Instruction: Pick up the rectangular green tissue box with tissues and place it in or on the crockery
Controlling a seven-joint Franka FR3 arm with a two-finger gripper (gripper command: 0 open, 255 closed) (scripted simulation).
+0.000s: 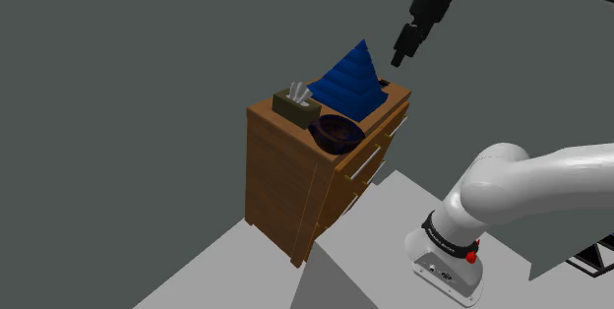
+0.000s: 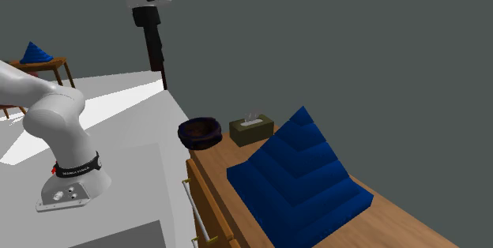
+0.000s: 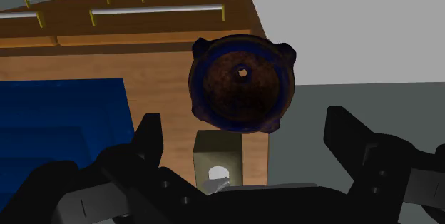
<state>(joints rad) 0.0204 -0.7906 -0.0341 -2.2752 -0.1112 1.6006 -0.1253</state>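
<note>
An olive-green tissue box (image 1: 292,106) with white tissues sticking out stands at the far corner of a wooden dresser top (image 1: 277,125). Beside it, at the dresser's front corner, sits a dark, scallop-rimmed bowl (image 1: 337,133). My gripper (image 1: 398,58) hangs high above the dresser, on the shoulder view's right, beyond the blue pyramid. In the wrist view the fingers (image 3: 150,140) stand wide apart with nothing between them; the gripper (image 3: 246,144) looks down on the bowl (image 3: 242,80) and the tissue box (image 3: 217,160). In the second exterior view the tissue box (image 2: 251,129) stands right of the bowl (image 2: 199,131).
A large blue stepped pyramid (image 1: 349,81) takes up the rest of the dresser top, close to the box and bowl. The dresser's drawers have metal bar handles (image 3: 160,10). A small table with another blue pyramid (image 2: 35,52) stands far off. My base (image 1: 448,258) is on the grey stand.
</note>
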